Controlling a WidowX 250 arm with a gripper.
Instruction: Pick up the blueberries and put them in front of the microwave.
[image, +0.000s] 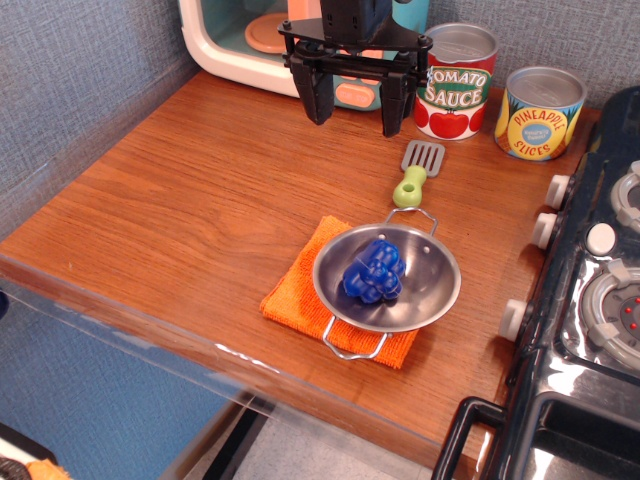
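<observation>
The blueberries (374, 272) are a glossy deep-blue clump lying inside a steel bowl (440, 290) near the table's front right. The bowl rests on an orange cloth (290, 295). The microwave (225, 40), cream-white with a teal interior, an orange plate and salmon buttons, stands at the back left. My gripper (357, 108) hangs open and empty in front of the microwave, well behind the bowl, its two black fingers (315, 98) spread apart above the wood.
A tomato sauce can (455, 82) and a pineapple slices can (540, 112) stand at the back right. A spatula with a green handle (418, 172) lies behind the bowl. A black toy stove (590, 300) fills the right edge. The table's front edge (150, 320) runs diagonally.
</observation>
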